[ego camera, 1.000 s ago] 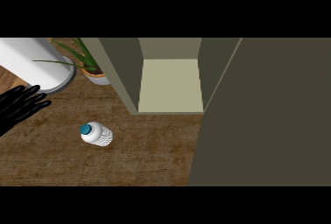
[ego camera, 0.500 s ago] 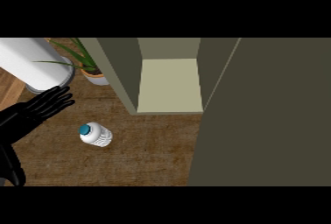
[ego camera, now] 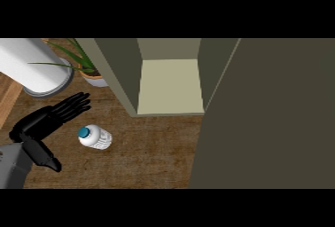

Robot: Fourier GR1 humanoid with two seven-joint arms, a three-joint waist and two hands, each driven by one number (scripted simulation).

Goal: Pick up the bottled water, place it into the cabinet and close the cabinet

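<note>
Left hand (ego camera: pixel 40 125) with fingers (ego camera: pixel 71 107) straight, slightly spread, holding nothing. Just below and right of the fingertips, not touching: bottled water (ego camera: pixel 95 137), standing on the wooden counter (ego camera: pixel 150 150). Above the fingertips, a white cylinder (ego camera: pixel 33 66) and a potted plant (ego camera: pixel 90 76). Farther right, the open cabinet (ego camera: pixel 170 86) with its door (ego camera: pixel 268 119) swung out.

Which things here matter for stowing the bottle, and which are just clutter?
Job: bottled water; cabinet; cabinet door, open; left robot hand, open beside the bottle.
Lying about: potted plant; white cylinder.
</note>
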